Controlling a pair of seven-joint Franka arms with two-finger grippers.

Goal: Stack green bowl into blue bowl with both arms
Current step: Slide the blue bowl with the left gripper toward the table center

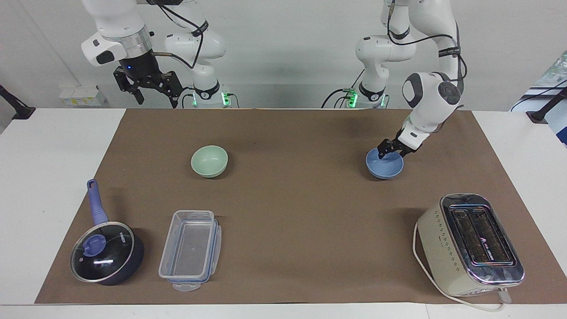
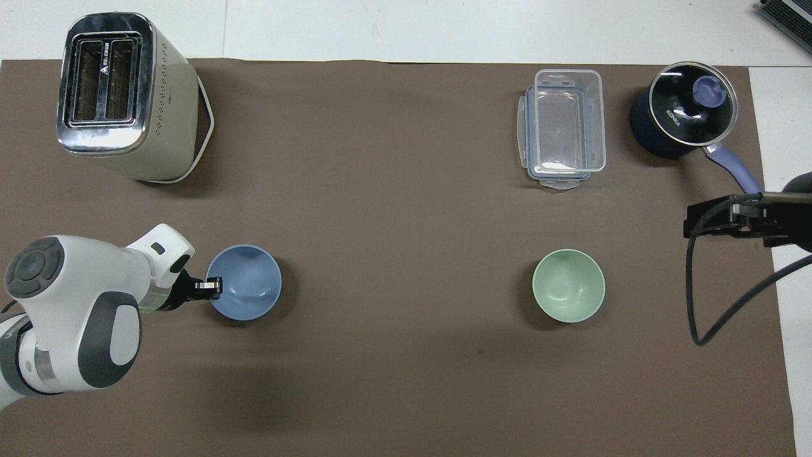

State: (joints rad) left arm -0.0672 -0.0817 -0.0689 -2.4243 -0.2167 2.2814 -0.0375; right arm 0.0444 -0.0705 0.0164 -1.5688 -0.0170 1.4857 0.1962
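Toward the left arm's end of the desk (image 1: 283, 133), left gripper (image 2: 212, 287) fingers pinched on the rim of the small round light-blue bowl (image 2: 248, 284), with the pale mint-green bowl (image 2: 568, 285) well apart beside it and the right gripper (image 1: 148, 86) raised and open.

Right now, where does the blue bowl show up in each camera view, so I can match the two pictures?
Facing view: the blue bowl sits right of centre, the left gripper shut on its rim.
Overhead view: the blue bowl sits left of centre, the left gripper on its rim.
Shared landmark: the toaster, farther from the robots than the bowl.
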